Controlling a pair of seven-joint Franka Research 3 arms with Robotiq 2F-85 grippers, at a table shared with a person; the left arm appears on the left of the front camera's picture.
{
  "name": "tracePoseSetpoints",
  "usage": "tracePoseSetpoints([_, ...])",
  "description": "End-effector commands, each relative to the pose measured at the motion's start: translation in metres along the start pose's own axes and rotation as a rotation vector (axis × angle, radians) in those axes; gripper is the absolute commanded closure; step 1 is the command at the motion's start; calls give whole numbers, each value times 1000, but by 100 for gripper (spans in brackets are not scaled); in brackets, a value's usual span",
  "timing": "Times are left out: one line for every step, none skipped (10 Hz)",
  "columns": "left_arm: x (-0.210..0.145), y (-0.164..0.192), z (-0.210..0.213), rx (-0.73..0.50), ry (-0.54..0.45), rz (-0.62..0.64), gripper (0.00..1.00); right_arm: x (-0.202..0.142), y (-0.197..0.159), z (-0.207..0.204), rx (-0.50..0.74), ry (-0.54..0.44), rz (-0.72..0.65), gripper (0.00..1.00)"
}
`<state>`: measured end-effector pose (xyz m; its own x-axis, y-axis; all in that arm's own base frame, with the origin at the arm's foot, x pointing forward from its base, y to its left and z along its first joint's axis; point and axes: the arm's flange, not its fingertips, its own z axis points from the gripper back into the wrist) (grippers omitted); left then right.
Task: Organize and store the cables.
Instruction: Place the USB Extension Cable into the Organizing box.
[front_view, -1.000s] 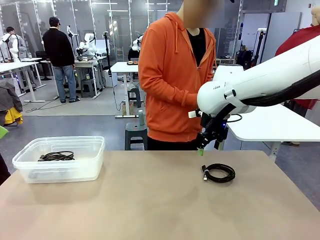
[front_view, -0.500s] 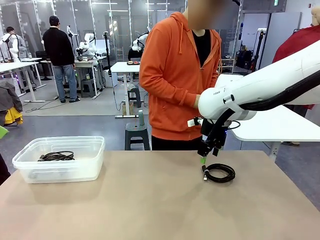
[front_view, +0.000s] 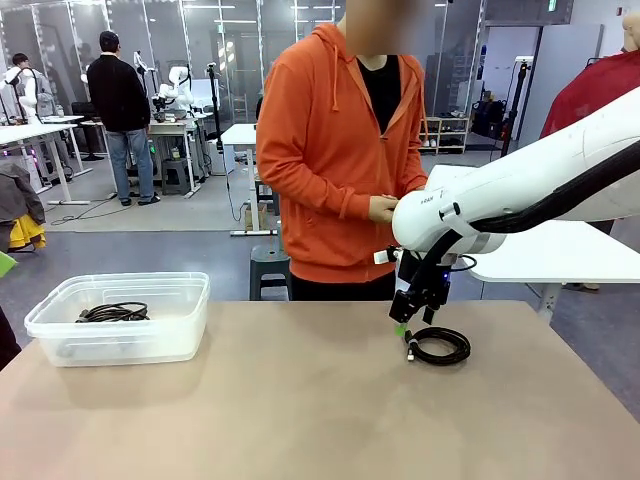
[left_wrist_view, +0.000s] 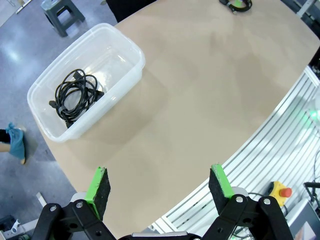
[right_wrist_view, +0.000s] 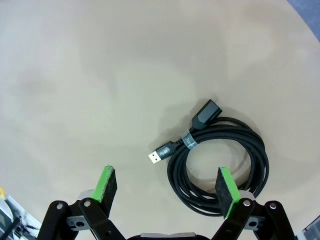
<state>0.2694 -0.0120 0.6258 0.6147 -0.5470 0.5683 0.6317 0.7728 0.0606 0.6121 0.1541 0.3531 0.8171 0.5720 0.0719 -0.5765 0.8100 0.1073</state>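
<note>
Hovering high over the near side of the worktop (front_view: 300, 400), the left fingers (left_wrist_view: 101, 186) are seen spread wide and empty. Farther on, at about 9 o'clock, a clear bin (front_view: 120, 280) is set with one stored cable (left_wrist_view: 75, 95) already coiled inside. At about 2 o'clock the loose coil (right_wrist_view: 257, 150) is laid flat, bound by a small tie (right_wrist_view: 188, 140), its USB plug (right_wrist_view: 161, 152) stuck out beside the ring. The right fingers (front_view: 409, 320) are poised just above the coil's 10 o'clock edge, spread wide, with nothing pinched. The pick-up is judged to be the step in hand. It would be done best with one pad lowered inside the ring and one outside, close to the tie, so that all turns are caught together and none is left to spring loose; the worktop should be met lightly. Beyond the far edge a person (front_view: 340, 150) in an orange hoodie is stood, hands held together
</note>
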Motion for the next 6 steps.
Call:
tracePoseSetpoints([0, -3, 1, 7, 12, -1, 0, 12, 2, -12, -10, -17, -109, 0])
tracePoseSetpoints([0, -3, 1, 7, 12, -1, 0, 14, -1, -16, -8, -32, -174, 0])
tracePoseSetpoints([0, -3, 1, 7, 12, -1, 0, 15, -1, -19, 3, -49, -207, 0])
tracePoseSetpoints([0, -3, 1, 7, 12, -1, 0, 16, -1, -21, 5, -64, -237, 0])
tracePoseSetpoints([0, -3, 1, 7, 12, -1, 0, 17, -2, -27, -2, -47, -255, 0])
tracePoseSetpoints([0, -3, 1, 7, 12, -1, 0, 19, -2, -32, -16, -35, -269, 0])
